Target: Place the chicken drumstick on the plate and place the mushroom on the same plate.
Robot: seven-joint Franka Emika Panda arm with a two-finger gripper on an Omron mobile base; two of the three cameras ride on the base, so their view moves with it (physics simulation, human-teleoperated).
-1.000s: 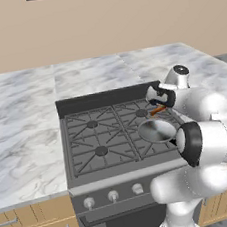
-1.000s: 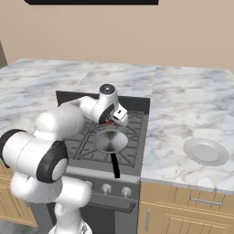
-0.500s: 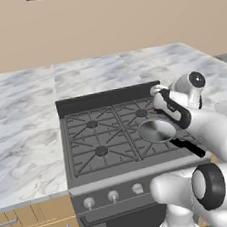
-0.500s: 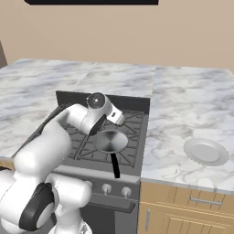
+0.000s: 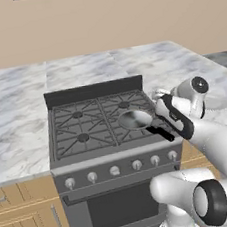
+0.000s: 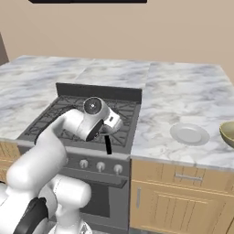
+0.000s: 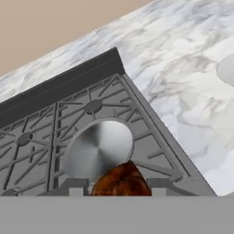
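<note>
Reddish-brown chicken drumstick point(image 7: 121, 182) is gripped by the hand point(image 7: 118, 189); it should be carried level to the round pale plate point(image 6: 189, 134).

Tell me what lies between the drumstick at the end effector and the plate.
Nothing visible does. The chicken drumstick sits at the end effector above the frying pan. From the stove's right edge to the plate there is bare marble counter; the tan bowl lies beyond the plate.

The gripper point(image 7: 119, 189), clamped on the chicken drumstick point(image 7: 121, 182), swings from over the stove's point(image 5: 81, 124) back-right burner toward its right edge.
</note>
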